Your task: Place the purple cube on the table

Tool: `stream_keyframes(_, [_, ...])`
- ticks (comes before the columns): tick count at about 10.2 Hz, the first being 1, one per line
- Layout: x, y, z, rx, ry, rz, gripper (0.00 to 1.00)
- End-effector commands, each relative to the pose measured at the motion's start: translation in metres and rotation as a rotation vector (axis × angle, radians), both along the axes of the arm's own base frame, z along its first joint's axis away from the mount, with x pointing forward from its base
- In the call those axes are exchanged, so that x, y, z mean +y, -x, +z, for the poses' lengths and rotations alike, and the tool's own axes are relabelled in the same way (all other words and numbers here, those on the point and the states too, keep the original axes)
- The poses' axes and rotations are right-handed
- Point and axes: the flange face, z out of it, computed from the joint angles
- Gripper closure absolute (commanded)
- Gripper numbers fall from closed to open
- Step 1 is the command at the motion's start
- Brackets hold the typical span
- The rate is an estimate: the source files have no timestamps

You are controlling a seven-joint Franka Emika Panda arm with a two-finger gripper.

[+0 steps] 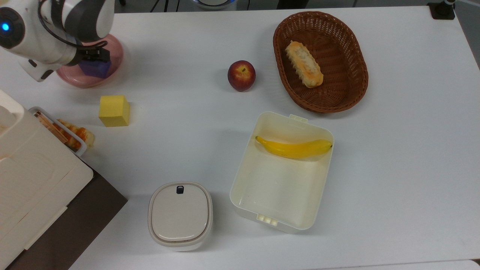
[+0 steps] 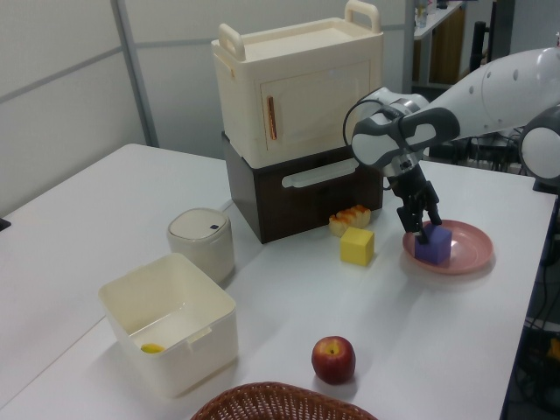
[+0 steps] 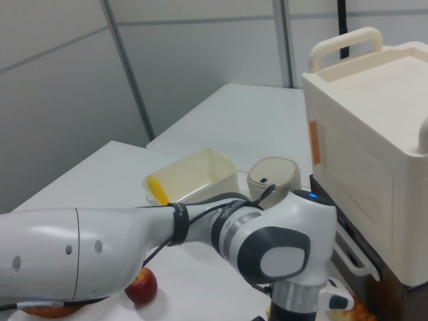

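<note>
The purple cube [image 1: 96, 69] [image 2: 435, 249] rests on a round pink plate [image 1: 117, 52] [image 2: 470, 255] at the top view's far left. My gripper [image 1: 96, 56] [image 2: 424, 230] has come down on the cube from above. It is open, with a finger on either side of the cube's top, which it partly hides in the top view. The cube still sits flat on the plate. The white table [image 1: 187, 97] [image 2: 114, 201] spreads all around the plate.
A yellow cube [image 1: 114, 110] [image 2: 357, 246] lies just beside the plate, with bread [image 1: 77, 133] and a cream box stacked on a brown one [image 2: 297, 96] beyond it. An apple [image 1: 241, 75], a wicker basket [image 1: 358, 78], an open lunch box [image 1: 281, 210] and a lidded container [image 1: 180, 215] stand farther off.
</note>
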Motion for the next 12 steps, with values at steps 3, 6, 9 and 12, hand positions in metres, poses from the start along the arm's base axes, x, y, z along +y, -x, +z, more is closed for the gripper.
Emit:
stream_keyframes(3, [0.022,-0.004,0.036,-0.010,0.048,0.053,1.00])
stream_keyframes(6, [0.070,-0.028,0.090,-0.038,0.071,0.122,1.00])
stream_keyframes(9, [0.172,-0.058,0.112,-0.091,0.113,0.167,0.52])
stream_keyframes(12, [0.233,-0.071,0.115,-0.130,0.111,0.167,0.00])
